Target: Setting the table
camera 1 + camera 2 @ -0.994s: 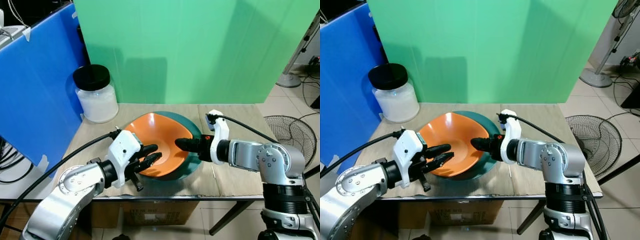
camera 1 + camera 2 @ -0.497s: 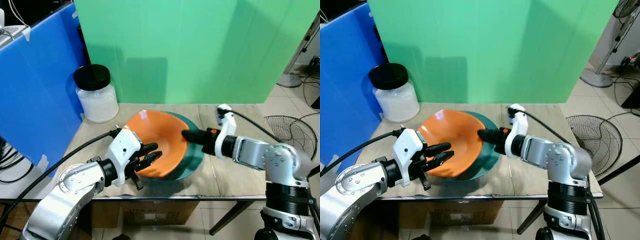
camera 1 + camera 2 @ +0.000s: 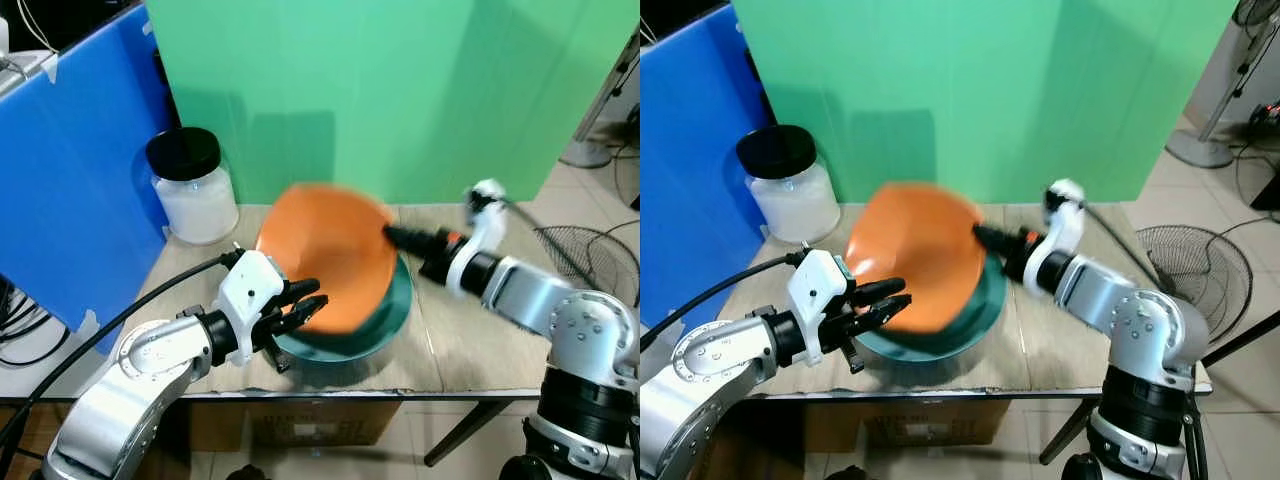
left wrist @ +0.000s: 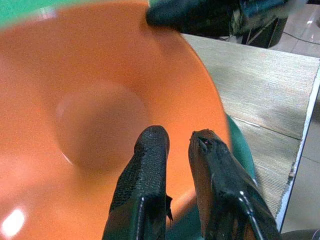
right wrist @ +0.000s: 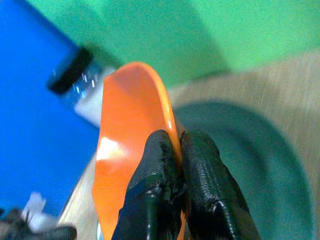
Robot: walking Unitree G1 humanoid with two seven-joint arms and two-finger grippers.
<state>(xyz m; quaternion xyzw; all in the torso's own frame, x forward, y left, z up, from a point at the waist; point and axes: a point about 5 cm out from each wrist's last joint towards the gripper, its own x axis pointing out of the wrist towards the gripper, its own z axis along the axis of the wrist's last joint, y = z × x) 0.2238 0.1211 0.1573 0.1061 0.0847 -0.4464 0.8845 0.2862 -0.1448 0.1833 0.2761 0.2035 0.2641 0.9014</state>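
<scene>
Right now, at the far left of the surface [image 3: 470, 350], a jar [image 3: 195, 190] of white stuff with a black lid stands against the blue board [image 3: 70, 180], well apart from the work. Next comes my left claw [image 3: 300, 308], its fingers a little parted with nothing between them, in front of the orange bowl [image 3: 330, 255]. They do not hold its rim; in the left wrist view a gap shows between the two fingers [image 4: 145, 195]. The bowl itself is tipped up steeply, its hollow facing my left arm, and it is lifting out of the teal bowl [image 3: 390, 315] that lies under it. On the far side my right claw [image 5: 172, 150] is pinched closed on the orange rim, one finger inside and one outside.

The risk, as I judge it, is that thin edge grip. A smooth rim held by fingertips at this tilt could slide or swing free and drop onto the teal bowl or roll off the front edge. If my right arm pulls unevenly, the bowl could twist out of its claw. The teal bowl might also drag along and shift toward the edge.
</scene>
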